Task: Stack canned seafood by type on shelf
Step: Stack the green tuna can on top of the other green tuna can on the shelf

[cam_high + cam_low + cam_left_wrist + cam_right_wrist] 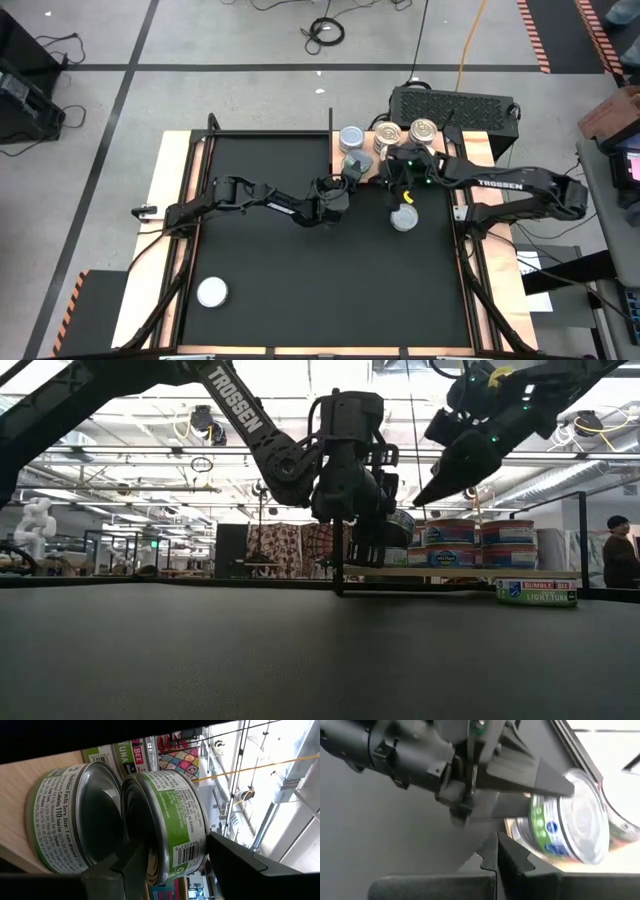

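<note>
Green-label can (pixel 170 820) between left fingers (pixel 235 857), at shelf (pixel 372 140) edge.

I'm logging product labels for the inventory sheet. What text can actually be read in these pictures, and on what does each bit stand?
"TROSSEN": on the left arm, and on the right arm.
"BUMBLE BEE" and "LIGHT TUNA": on the lone can on the mat.
"Calories 110" and "1 can drained": on the green-label can on the shelf.
Remaining fine print on the held can is too small to read.
</note>
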`<action>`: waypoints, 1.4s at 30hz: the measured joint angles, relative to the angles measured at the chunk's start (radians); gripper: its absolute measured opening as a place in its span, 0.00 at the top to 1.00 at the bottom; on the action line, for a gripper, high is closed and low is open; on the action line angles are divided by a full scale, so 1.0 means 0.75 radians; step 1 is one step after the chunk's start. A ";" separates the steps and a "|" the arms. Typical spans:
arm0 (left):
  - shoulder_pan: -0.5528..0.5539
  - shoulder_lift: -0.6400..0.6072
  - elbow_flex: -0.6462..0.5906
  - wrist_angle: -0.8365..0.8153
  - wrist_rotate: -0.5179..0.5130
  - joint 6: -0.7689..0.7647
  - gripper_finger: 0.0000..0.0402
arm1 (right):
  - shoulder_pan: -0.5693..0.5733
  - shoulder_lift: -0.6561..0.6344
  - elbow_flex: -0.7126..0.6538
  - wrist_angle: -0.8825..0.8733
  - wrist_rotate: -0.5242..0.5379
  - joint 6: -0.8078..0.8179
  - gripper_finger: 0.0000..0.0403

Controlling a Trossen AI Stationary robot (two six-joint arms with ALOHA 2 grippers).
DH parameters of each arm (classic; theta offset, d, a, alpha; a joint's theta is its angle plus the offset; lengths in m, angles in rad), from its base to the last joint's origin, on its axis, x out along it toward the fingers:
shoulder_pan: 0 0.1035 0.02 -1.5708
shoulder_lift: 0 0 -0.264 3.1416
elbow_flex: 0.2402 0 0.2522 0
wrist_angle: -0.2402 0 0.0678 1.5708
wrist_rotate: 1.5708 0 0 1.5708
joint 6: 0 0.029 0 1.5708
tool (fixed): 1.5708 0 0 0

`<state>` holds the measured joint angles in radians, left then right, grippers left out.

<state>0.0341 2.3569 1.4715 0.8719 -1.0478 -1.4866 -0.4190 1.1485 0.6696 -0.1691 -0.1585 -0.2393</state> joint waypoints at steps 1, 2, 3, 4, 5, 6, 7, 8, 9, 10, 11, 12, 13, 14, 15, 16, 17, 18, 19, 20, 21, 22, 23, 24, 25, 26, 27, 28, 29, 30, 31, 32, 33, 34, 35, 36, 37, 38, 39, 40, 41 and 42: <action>0.001 0.000 0.000 0.000 0.000 0.000 0.50 | -0.006 0.012 0.000 0.016 -0.008 -0.015 1.00; 0.001 0.000 0.000 0.000 0.000 0.000 0.50 | -0.013 0.021 0.000 0.025 -0.008 -0.028 1.00; 0.001 0.000 0.000 0.001 0.000 0.000 0.50 | -0.024 0.030 0.000 0.032 -0.008 -0.040 1.00; 0.001 0.000 0.000 0.001 0.000 0.000 0.50 | -0.036 0.037 0.000 0.035 -0.009 -0.046 1.00; 0.001 0.000 0.000 0.001 0.000 0.000 0.50 | -0.048 0.046 0.000 0.037 -0.013 -0.050 1.00; 0.001 0.000 0.000 0.001 0.000 0.000 0.50 | -0.061 0.056 0.000 0.037 -0.030 -0.055 1.00; 0.001 0.000 0.000 0.001 0.000 0.000 0.50 | -0.073 0.066 0.000 0.037 -0.045 -0.060 1.00; 0.001 0.000 0.000 0.001 0.000 0.000 0.50 | -0.084 0.077 0.000 0.038 -0.059 -0.067 1.00; 0.001 0.000 0.000 0.001 0.001 0.000 0.50 | -0.094 0.088 0.000 0.044 -0.069 -0.071 1.00; 0.001 0.000 0.000 0.001 0.001 0.000 0.50 | -0.102 0.099 0.000 0.050 -0.071 -0.072 1.00; 0.001 0.000 0.000 0.001 0.001 0.001 0.50 | -0.109 0.109 0.000 0.052 -0.073 -0.075 1.00; 0.001 0.000 0.000 0.001 0.002 0.001 0.50 | -0.117 0.120 0.000 0.052 -0.072 -0.081 1.00; 0.001 0.000 0.000 0.001 0.002 0.002 0.50 | -0.124 0.130 0.000 0.054 -0.072 -0.089 1.00; 0.001 0.000 0.000 0.000 0.003 0.005 0.50 | -0.128 0.139 0.000 0.061 -0.072 -0.094 1.00; 0.001 0.000 0.000 0.000 0.004 0.011 0.50 | -0.131 0.150 0.000 0.073 -0.074 -0.098 1.00; 0.001 0.000 0.000 -0.004 0.005 0.012 0.50 | -0.133 0.157 0.000 0.079 -0.074 -0.102 1.00; 0.001 0.000 0.000 -0.010 0.006 0.012 0.50 | -0.133 0.162 0.000 0.081 -0.075 -0.108 1.00; 0.001 0.000 0.000 -0.018 0.006 0.012 0.50 | -0.133 0.164 0.000 0.087 -0.077 -0.114 1.00; 0.000 0.000 0.000 -0.024 0.007 0.012 0.50 | -0.133 0.165 0.000 0.092 -0.077 -0.117 1.00; 0.000 0.000 -0.001 -0.028 0.016 0.012 0.50 | -0.132 0.165 0.000 0.091 -0.077 -0.117 1.00; 0.001 0.000 -0.001 -0.034 0.038 0.012 0.50 | -0.132 0.165 0.000 0.087 -0.077 -0.117 1.00; 0.001 0.000 -0.001 -0.035 0.063 0.013 0.50 | -0.132 0.165 0.000 0.085 -0.077 -0.117 1.00; 0.001 0.000 -0.001 -0.036 0.085 0.013 0.50 | -0.132 0.165 0.000 0.085 -0.077 -0.118 1.00; 0.002 0.000 -0.001 -0.037 0.097 0.012 0.50 | -0.132 0.165 0.000 0.085 -0.077 -0.118 1.00; 0.004 0.000 -0.001 -0.039 0.108 0.012 0.50 | -0.132 0.165 0.000 0.085 -0.077 -0.119 1.00; 0.005 0.000 -0.001 -0.039 0.120 0.012 0.50 | -0.132 0.165 0.000 0.085 -0.077 -0.122 1.00; 0.006 0.000 -0.001 -0.039 0.132 0.014 0.50 | -0.132 0.165 0.000 0.084 -0.077 -0.125 1.00; 0.007 0.000 -0.001 -0.037 0.135 0.025 0.50 | -0.132 0.165 0.000 0.083 -0.077 -0.128 1.00; 0.007 0.000 -0.001 -0.036 0.135 0.041 0.50 | -0.133 0.165 0.000 0.083 -0.074 -0.131 1.00; 0.007 0.000 -0.001 -0.035 0.143 0.046 0.50 | -0.133 0.165 0.000 0.083 -0.067 -0.132 1.00; 0.007 0.000 -0.001 -0.035 0.159 0.046 0.50 | -0.133 0.165 0.000 0.082 -0.063 -0.136 1.00; 0.007 0.000 -0.001 -0.035 0.177 0.047 0.50 | -0.134 0.165 0.000 0.081 -0.057 -0.139 1.00; 0.007 0.000 -0.001 -0.035 0.185 0.050 0.50 | -0.135 0.165 0.000 0.081 -0.056 -0.140 1.00; 0.007 0.000 -0.001 -0.036 0.185 0.056 0.50 | -0.135 0.165 0.000 0.081 -0.056 -0.141 1.00; 0.007 0.000 -0.001 -0.035 0.186 0.067 0.50 | -0.135 0.165 0.000 0.081 -0.056 -0.141 1.00; 0.004 0.000 -0.001 -0.037 0.186 0.072 0.50 | -0.135 0.165 0.000 0.081 -0.056 -0.142 1.00; 0.003 0.000 -0.001 -0.037 0.186 0.073 0.50 | -0.135 0.165 0.000 0.080 -0.056 -0.144 1.00; 0.000 0.000 -0.001 -0.038 0.186 0.073 0.50 | -0.135 0.163 0.000 0.077 -0.055 -0.148 1.00; -0.003 0.000 -0.001 -0.038 0.186 0.074 0.50 | -0.135 0.160 0.000 0.073 -0.055 -0.152 1.00; -0.003 0.000 -0.001 -0.038 0.186 0.074 0.50 | -0.135 0.160 0.000 0.073 -0.055 -0.152 1.00; -0.003 0.000 -0.001 -0.038 0.186 0.074 0.50 | -0.135 0.160 0.000 0.073 -0.055 -0.152 1.00; -0.005 0.000 -0.001 -0.038 0.187 0.074 0.50 | -0.137 0.160 0.000 0.071 -0.054 -0.152 1.00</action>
<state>0.0306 2.3569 1.4708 0.8433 -0.9074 -1.4315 -0.5215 1.2682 0.6693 -0.1160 -0.1991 -0.3536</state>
